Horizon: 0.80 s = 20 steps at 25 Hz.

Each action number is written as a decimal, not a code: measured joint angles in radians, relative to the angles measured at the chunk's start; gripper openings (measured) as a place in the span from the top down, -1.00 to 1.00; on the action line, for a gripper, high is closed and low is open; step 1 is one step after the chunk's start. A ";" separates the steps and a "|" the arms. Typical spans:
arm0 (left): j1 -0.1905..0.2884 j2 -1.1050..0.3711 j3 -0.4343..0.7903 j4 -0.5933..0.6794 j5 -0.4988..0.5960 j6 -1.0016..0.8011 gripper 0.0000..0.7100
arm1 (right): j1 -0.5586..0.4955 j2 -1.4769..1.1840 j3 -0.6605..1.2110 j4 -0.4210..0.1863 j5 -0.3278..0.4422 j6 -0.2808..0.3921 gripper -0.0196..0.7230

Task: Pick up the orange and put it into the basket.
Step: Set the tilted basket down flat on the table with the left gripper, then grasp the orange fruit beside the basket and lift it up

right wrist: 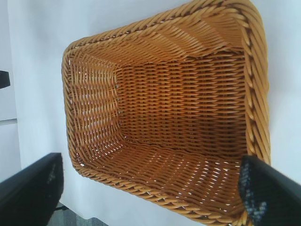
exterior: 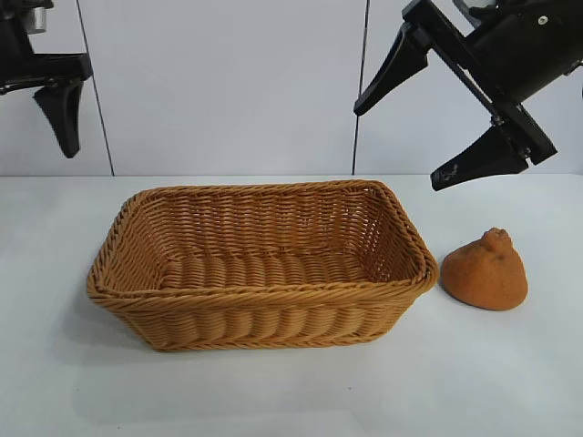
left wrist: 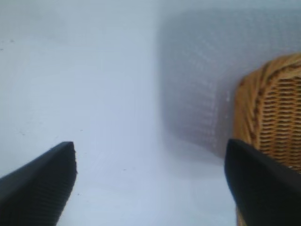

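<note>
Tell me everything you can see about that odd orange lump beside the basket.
The orange is a matte, rough-skinned, orange-brown fruit, dome-shaped with a knobby bump on top. It sits upright on the white table, just off the basket's right end, very close to its rim; contact cannot be told. It is far smaller than the basket, and nothing grips it.

One rectangular wicker basket [exterior: 260,309] sits on one white table [exterior: 273,391]. One orange [exterior: 485,270], a rough-skinned, dome-shaped fruit with a knobby top, lies on the table beside the basket. Two black robot grippers hang above: one left gripper [exterior: 55,105] at the upper left, only partly in view, and one right gripper [exterior: 414,137] at the upper right with two fingers [exterior: 392,68] showing. Behind the table stands one wall of pale panels [exterior: 228,82], with two dark vertical seams dividing it.
</note>
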 joint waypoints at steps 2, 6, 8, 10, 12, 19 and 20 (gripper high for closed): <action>0.015 0.000 0.000 0.001 0.000 0.000 -0.73 | 0.000 0.000 0.000 0.000 0.000 0.000 -0.92; 0.018 -0.011 0.001 0.001 0.001 0.009 -0.73 | 0.000 0.000 0.000 0.000 0.000 0.000 -0.92; 0.018 -0.032 0.007 0.000 0.001 0.013 -0.73 | 0.000 0.000 0.000 0.000 0.001 0.000 -0.92; 0.018 -0.062 0.029 0.000 0.001 0.014 -0.73 | 0.000 0.000 0.000 0.000 0.001 0.000 -0.92; 0.015 -0.102 0.068 0.000 0.001 0.017 -0.73 | 0.000 0.000 0.000 -0.001 0.001 0.000 -0.92; 0.015 -0.308 0.350 0.035 0.001 0.023 -0.73 | 0.000 0.000 0.000 -0.002 0.001 0.000 -0.92; 0.015 -0.352 0.405 0.040 0.001 0.023 -0.73 | 0.000 0.000 0.000 -0.002 0.001 0.000 -0.92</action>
